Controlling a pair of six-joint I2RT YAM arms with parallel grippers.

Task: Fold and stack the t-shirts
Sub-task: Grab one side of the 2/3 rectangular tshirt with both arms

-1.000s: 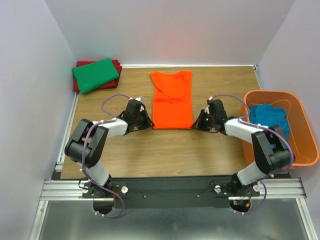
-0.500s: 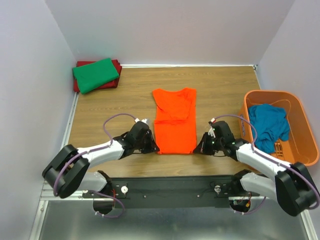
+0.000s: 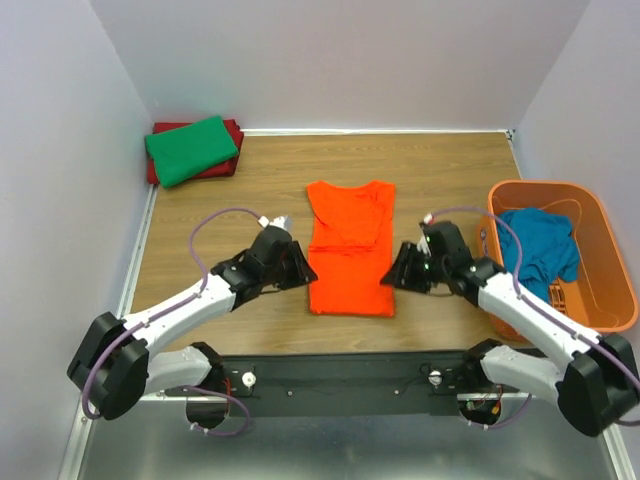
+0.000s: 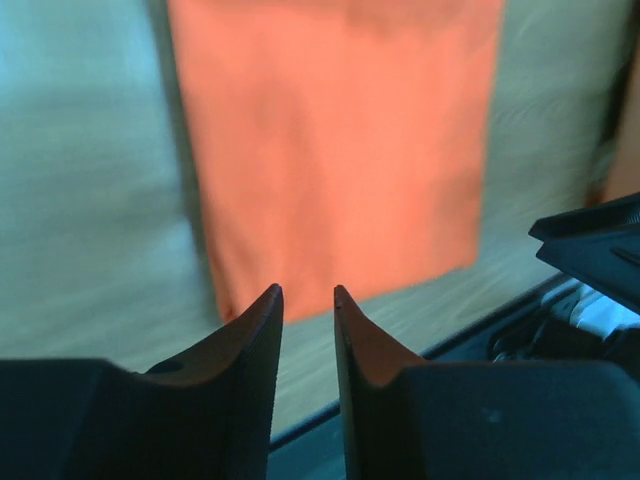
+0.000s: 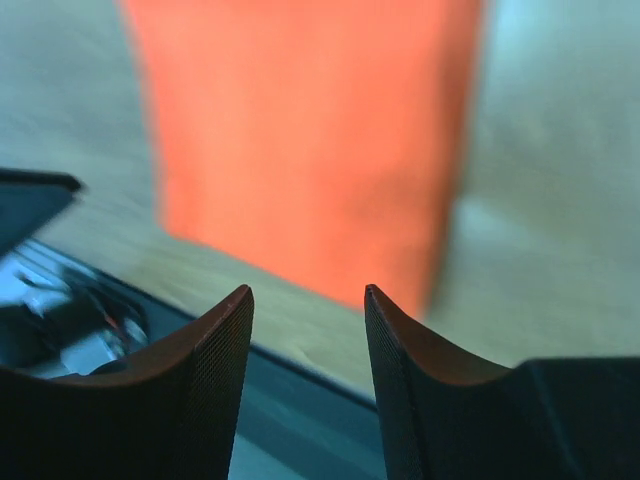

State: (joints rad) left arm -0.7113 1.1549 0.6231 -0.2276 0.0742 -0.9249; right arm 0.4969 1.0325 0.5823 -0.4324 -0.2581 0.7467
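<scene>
Plain solid tees on a brown wood-grain table (image 3: 250, 200)
Near centre lies a bright orange tee (image 3: 349, 247); far left, a green tee (image 3: 191, 149) sits over a dark red tee (image 3: 236, 130); right, a teal tee (image 3: 538, 248) lies in an orange basket (image 3: 600, 300); no tee has a print; left arm (image 3: 190, 300) and right arm (image 3: 530, 310) are white with black joints and purple cables (image 3: 215, 215); left gripper (image 4: 308, 300) and right gripper (image 5: 308, 300) are black, the right's pads (image 5: 225, 330) finely cross-hatched; walls (image 3: 340, 60) pale lilac-grey

The right tool (image 5: 308, 292) stands parted and empty, facing the blurred orange t-shirt (image 5: 300, 130) on the table (image 5: 545, 220).
</scene>
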